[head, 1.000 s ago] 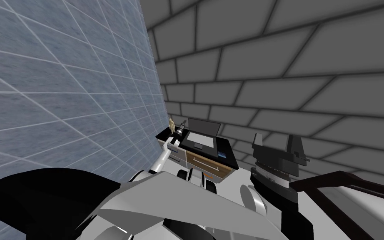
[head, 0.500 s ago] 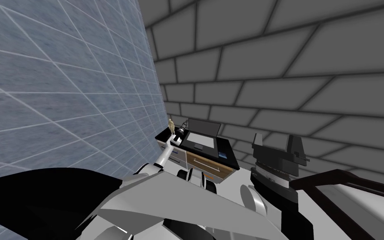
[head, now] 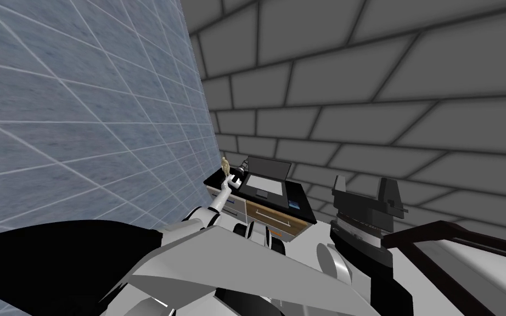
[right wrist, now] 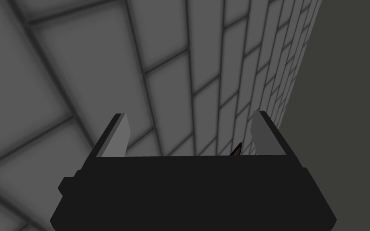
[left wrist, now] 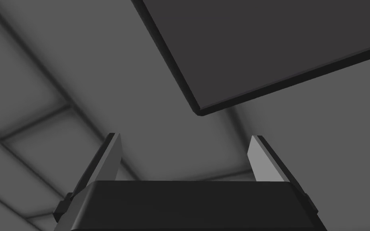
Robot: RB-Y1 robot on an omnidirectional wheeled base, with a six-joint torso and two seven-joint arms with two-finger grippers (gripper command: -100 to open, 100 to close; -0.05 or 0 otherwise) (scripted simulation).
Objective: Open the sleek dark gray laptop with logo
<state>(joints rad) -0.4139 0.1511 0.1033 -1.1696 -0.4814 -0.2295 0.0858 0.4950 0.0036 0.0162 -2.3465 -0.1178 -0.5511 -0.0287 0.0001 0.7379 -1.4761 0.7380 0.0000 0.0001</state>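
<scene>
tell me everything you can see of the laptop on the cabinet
The laptop is dark grey and open: its lid stands raised behind a base with a lighter keyboard area and a dark pad near the front. It sits on the black top of a cabinet with drawers. In the left wrist view a corner of its flat, thin-edged lid lies ahead of the open left gripper, which does not touch it. No logo can be made out.

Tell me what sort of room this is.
Likely a home study corner: an open laptop sits on a dark-topped cabinet with drawers, a small tan figurine beside it, by a grey block wall.
</scene>
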